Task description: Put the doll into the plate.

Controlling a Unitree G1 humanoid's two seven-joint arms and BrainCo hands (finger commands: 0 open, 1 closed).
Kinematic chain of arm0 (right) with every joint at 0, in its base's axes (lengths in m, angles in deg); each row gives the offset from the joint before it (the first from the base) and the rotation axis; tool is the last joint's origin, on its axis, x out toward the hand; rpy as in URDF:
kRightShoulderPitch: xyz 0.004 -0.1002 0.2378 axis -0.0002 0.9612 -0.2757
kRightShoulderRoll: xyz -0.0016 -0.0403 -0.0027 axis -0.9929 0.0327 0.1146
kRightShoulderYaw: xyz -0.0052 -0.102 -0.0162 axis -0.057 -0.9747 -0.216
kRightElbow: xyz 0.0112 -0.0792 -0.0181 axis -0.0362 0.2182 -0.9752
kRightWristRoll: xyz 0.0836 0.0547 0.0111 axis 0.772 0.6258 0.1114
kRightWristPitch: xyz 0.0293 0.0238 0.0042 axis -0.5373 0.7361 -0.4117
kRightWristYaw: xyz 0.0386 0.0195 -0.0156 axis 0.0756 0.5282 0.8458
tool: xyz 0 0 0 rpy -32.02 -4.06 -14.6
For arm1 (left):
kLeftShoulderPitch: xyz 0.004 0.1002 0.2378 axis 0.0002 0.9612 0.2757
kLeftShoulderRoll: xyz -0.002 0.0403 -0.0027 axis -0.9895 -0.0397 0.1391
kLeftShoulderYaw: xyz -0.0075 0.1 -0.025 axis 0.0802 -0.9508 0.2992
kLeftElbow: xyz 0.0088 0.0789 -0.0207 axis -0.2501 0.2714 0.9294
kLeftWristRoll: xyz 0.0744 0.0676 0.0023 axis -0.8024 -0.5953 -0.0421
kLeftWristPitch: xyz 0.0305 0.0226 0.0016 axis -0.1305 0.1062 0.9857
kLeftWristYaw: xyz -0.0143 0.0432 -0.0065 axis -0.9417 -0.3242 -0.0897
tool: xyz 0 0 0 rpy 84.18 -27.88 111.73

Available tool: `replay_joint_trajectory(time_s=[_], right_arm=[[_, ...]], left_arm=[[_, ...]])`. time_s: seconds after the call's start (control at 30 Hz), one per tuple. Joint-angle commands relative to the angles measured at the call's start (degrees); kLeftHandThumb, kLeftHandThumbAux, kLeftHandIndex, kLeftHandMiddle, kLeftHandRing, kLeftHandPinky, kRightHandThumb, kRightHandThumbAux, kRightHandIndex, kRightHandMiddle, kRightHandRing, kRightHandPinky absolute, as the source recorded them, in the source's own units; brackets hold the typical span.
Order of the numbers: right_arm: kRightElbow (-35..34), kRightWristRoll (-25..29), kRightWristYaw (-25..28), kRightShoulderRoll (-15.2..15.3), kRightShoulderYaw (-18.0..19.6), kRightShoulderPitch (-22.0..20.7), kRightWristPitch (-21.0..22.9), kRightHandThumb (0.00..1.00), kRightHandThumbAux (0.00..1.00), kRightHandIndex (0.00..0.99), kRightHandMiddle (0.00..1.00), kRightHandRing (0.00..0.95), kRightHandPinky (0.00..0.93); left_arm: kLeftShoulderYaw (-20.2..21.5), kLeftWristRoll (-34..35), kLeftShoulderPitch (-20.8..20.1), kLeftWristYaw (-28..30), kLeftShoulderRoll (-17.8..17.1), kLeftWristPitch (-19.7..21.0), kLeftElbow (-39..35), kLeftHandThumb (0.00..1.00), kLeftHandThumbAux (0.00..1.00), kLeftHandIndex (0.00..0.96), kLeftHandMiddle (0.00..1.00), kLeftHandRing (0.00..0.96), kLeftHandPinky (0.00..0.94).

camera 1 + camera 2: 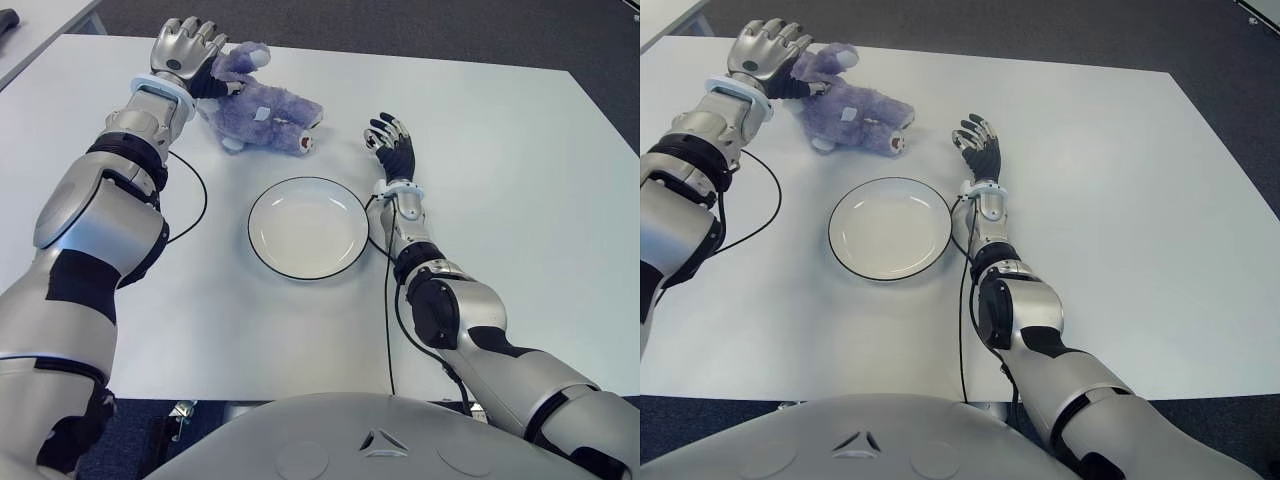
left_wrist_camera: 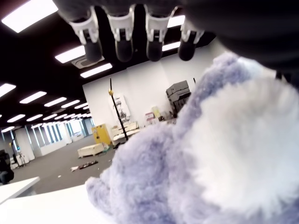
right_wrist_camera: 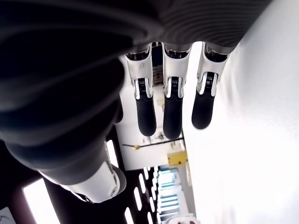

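My left hand (image 1: pixel 188 50) is at the far left of the desk (image 1: pixel 500 150), set over the head end of the doll (image 1: pixel 262 112). In its wrist view the four fingertips (image 2: pixel 124 49) hang straight above the purple plush with a gap under them, so I read the fingers as apart and not clamped on anything. From above the hand overlaps the doll's head, and I cannot tell whether the palm touches it. I judge the grasp as lined up but not made.

The doll lies on its side on the desk, head toward my left hand, feet pointing to the right. It is outside the plate (image 1: pixel 262 250) and just beyond the plate's far rim, with bare desk between them. The plate holds nothing.

My right hand (image 1: pixel 392 140) shows to the right of the plate, near the doll's feet, fingers partly curled and loose, holding nothing. It stands clear of the path from doll to plate, which I take to be the reason for its place.

A thin black cable (image 1: pixel 200 195) loops on the desk by my left forearm, close to the plate's left side. It could snag during the carry.
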Motion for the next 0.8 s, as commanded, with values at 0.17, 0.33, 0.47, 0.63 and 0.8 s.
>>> replay_joint_trajectory(time_s=[0.17, 0.33, 0.47, 0.63, 0.8], right_arm=[[6.8, 1.2, -0.7, -3.3, 1.3, 11.6, 7.5, 0.441, 0.836, 0.200, 0.263, 0.272, 0.290], [6.8, 1.2, -0.7, -3.3, 1.4, 11.7, 7.5, 0.438, 0.832, 0.199, 0.265, 0.273, 0.283], [6.8, 1.3, -0.6, -3.3, 1.5, 11.8, 7.3, 0.444, 0.835, 0.204, 0.267, 0.272, 0.283], [6.8, 1.5, -0.3, -3.3, 1.6, 11.9, 7.2, 0.472, 0.840, 0.206, 0.272, 0.274, 0.283], [6.8, 1.5, -0.5, -3.3, 1.6, 11.8, 7.2, 0.484, 0.841, 0.205, 0.273, 0.275, 0.284]], left_arm=[[0.5, 0.6, 0.8, 3.9, 2.6, 1.2, 1.1, 0.251, 0.147, 0.000, 0.000, 0.000, 0.000], [1.2, 1.5, 1.8, 4.5, 3.7, 1.2, 1.1, 0.245, 0.143, 0.000, 0.000, 0.000, 0.000], [1.7, 2.1, 2.0, 4.9, 4.1, 0.9, 1.1, 0.253, 0.146, 0.000, 0.000, 0.000, 0.000], [2.4, 3.1, 2.1, 5.2, 5.0, 0.2, 1.0, 0.267, 0.155, 0.000, 0.000, 0.000, 0.000], [3.2, 3.8, 2.3, 5.5, 5.5, -0.4, 0.9, 0.282, 0.165, 0.000, 0.000, 0.000, 0.000]])
